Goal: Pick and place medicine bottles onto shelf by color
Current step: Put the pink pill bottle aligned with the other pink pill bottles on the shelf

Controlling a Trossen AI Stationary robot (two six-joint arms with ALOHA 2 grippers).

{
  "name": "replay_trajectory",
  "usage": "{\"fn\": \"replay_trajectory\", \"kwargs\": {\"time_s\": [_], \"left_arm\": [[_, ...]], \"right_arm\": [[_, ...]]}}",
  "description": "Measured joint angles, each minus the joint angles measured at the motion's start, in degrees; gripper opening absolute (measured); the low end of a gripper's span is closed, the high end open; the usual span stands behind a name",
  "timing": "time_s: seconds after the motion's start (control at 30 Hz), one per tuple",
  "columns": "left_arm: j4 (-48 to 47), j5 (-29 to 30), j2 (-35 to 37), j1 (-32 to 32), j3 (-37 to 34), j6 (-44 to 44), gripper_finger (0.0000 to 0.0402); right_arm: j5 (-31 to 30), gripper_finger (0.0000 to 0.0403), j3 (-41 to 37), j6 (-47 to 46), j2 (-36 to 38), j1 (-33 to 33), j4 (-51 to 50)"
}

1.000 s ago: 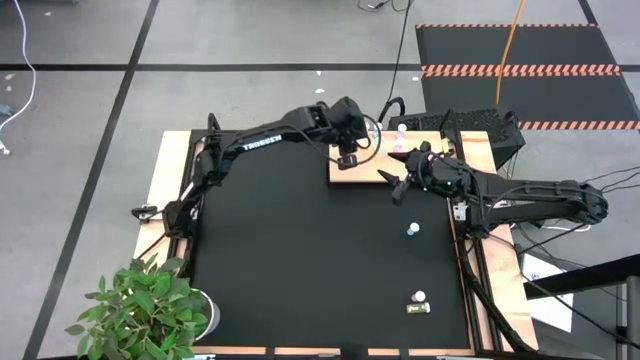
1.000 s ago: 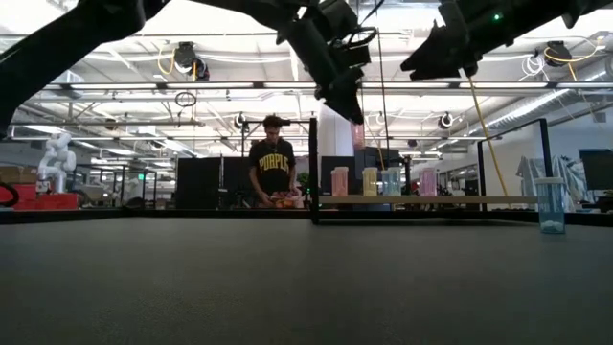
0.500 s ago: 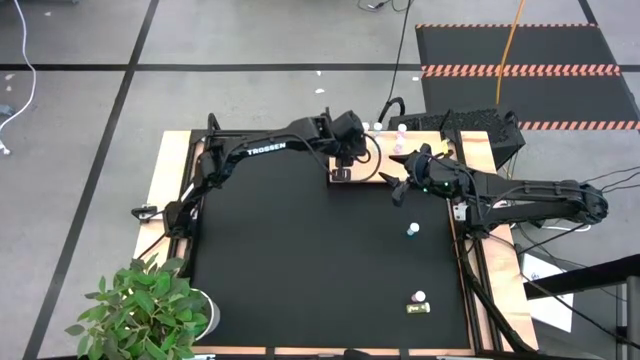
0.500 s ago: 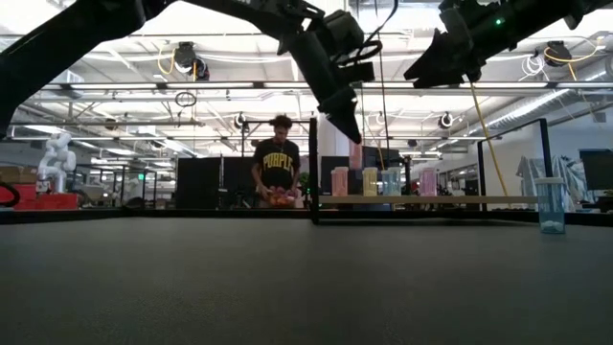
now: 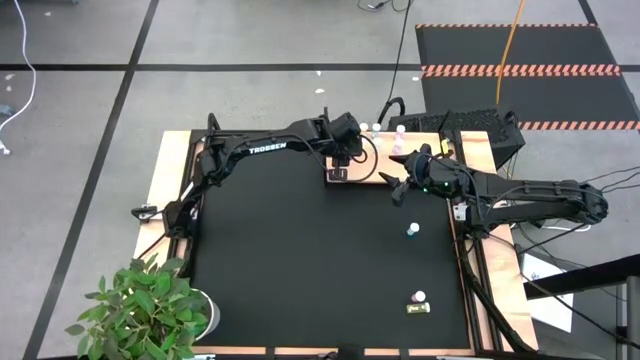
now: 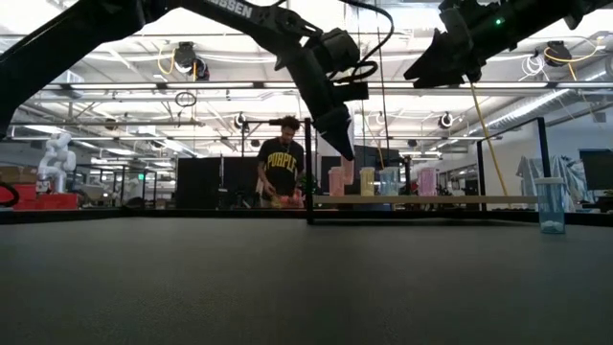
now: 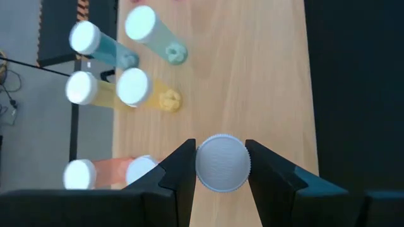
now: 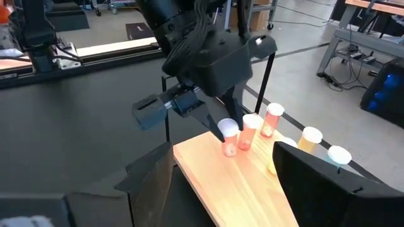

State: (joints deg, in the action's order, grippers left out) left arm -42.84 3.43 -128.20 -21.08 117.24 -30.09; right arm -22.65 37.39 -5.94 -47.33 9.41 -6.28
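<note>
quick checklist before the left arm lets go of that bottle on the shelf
1. Grip: left gripper has the white-capped bottle between both fingers: ok.
2. Position: the bottle is over the wooden shelf, not the black mat: ok.
3. Color match: an orange pair stands right beside it, but the held bottle's body is hidden under its cap: cannot tell.
4. Bottom resting on the shelf: cannot tell.
5. Neighbors upright: the yellow and teal bottles stand: ok.
6. Right gripper is open, above the mat beside the shelf, apart from the left arm: ok.
</note>
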Motion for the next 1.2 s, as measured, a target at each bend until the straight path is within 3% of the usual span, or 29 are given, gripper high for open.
{"fn": "replay_trajectory", "kwargs": {"time_s": [0.37, 0.57, 0.73, 0.87, 1.2], "left_arm": [[0.4, 0.2, 0.0, 1.5, 1.7, 0.7, 0.0129], [-1.6, 0.2, 0.0, 3.9, 7.8, 0.4, 0.0129], [-5.9, 0.2, 0.0, 6.1, 13.7, 0.4, 0.0129], [-8.2, -0.4, 0.0, 7.8, 17.8, 0.5, 0.0129], [-9.7, -1.2, 1.1, 11.6, 17.8, 2.7, 0.0129]], "right_arm": [[0.2, 0.0265, 0.0, 0.0, 0.0, 0.0, -0.8], [0.9, 0.0265, 0.0, 2.6, -2.1, 0.0, -1.3], [7.2, 0.0265, -0.1, 4.9, -4.8, 1.1, 0.7], [7.9, 0.0265, -0.1, 5.1, -6.5, 1.5, 3.4], [8.0, 0.0246, -0.1, 5.8, -6.9, 2.1, 6.1]]}}
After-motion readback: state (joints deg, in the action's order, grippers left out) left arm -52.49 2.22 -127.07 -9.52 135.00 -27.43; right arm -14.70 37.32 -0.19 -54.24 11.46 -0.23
